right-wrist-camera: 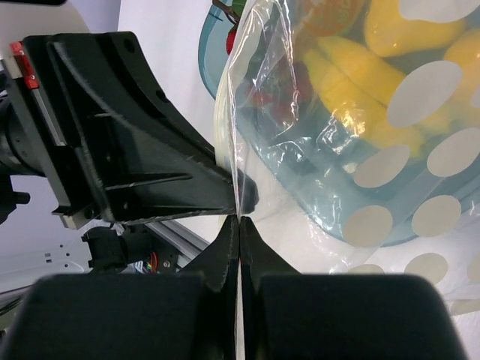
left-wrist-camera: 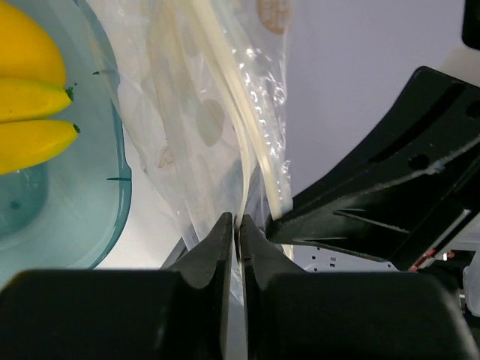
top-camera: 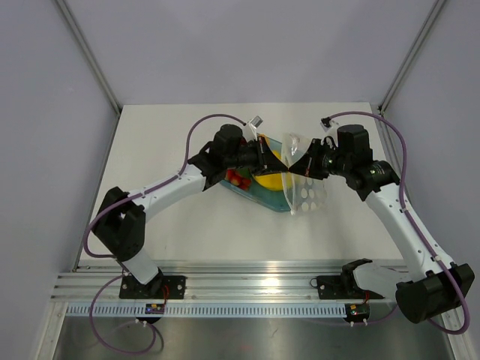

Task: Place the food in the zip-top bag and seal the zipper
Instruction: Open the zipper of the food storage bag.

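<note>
Top external view, from where I stand: a translucent teal-blue rectangular tray (top-camera: 259, 196) sits on the white table (top-camera: 187, 225), with a yellow toy banana bunch (top-camera: 268, 178) and red toy strawberries (top-camera: 238, 177) lying inside it. At the tray's right end hangs a clear soft plastic bag printed with white round dots (top-camera: 307, 191). Its top is lifted and its dotted lower part hangs in the air by the tray's right end. The left gripper (left-wrist-camera: 238, 225) reaches across the tray, its fingers pressed nearly together on the bag's film beside the thin pale zipper strip (left-wrist-camera: 255, 142). The right gripper (right-wrist-camera: 238, 225) comes in from the tray's right, tip to tip with the left one, its fingers pinched tight on the bag's edge. Through the bag, the fruit shows in the tray behind.
</note>
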You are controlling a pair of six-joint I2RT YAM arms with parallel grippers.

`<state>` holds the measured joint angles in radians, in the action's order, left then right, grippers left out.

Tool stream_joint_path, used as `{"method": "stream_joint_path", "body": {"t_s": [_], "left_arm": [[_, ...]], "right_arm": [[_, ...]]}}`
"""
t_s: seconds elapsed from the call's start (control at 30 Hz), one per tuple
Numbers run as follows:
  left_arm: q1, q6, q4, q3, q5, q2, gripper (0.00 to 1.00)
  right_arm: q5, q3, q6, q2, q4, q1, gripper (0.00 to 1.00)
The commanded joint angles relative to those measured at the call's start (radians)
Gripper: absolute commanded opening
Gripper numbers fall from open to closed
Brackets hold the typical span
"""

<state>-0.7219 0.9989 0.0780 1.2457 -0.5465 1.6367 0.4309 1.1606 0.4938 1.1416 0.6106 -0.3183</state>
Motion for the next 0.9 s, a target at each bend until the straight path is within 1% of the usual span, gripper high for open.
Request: {"method": "stream_joint_path", "body": {"t_s": [0.0,0.07,0.13,0.17,0.23,0.27,0.3,0.37,0.4,0.47,0.6,0.7,0.87], "left_arm": [[-0.005,-0.002,0.005,0.067,-0.017,0.026,0.00],[-0.004,-0.022,-0.042,0.084,-0.004,0.034,0.00],[-0.004,-0.040,-0.075,0.087,0.029,0.031,0.00],[-0.004,-0.066,-0.143,0.099,0.045,0.029,0.00],[-0.004,-0.110,-0.217,0.122,0.091,0.031,0.00],[-0.004,-0.124,-0.287,0.136,0.105,0.034,0.00],[-0.004,-0.137,-0.320,0.161,0.114,0.041,0.00],[-0.004,-0.163,-0.415,0.187,0.154,0.052,0.00],[-0.004,-0.167,-0.431,0.199,0.161,0.055,0.00],[-0.004,-0.167,-0.446,0.202,0.169,0.069,0.00],[-0.014,-0.161,-0.471,0.238,0.158,0.121,0.00],[-0.042,-0.172,-0.495,0.291,0.166,0.169,0.00],[-0.080,-0.194,-0.527,0.405,0.168,0.248,0.00]], "right_arm": [[0.025,0.008,-0.006,-0.011,-0.019,-0.010,0.00],[0.000,0.019,-0.034,-0.009,0.026,-0.008,0.00],[-0.078,0.043,-0.066,-0.014,0.084,-0.008,0.00],[-0.111,0.051,-0.073,-0.019,0.104,-0.010,0.00],[-0.213,0.071,-0.105,-0.031,0.161,-0.008,0.00],[-0.254,0.077,-0.115,-0.032,0.182,-0.010,0.00],[-0.335,0.088,-0.126,-0.036,0.222,-0.008,0.00],[-0.401,0.094,-0.149,-0.040,0.253,-0.010,0.00],[-0.450,0.097,-0.153,-0.054,0.270,-0.008,0.00],[-0.466,0.100,-0.158,-0.071,0.275,-0.008,0.00],[-0.434,0.137,-0.143,-0.100,0.276,-0.008,0.00],[-0.370,0.169,-0.127,-0.123,0.259,-0.008,0.00],[-0.339,0.217,-0.118,-0.132,0.265,-0.008,0.00]]}}
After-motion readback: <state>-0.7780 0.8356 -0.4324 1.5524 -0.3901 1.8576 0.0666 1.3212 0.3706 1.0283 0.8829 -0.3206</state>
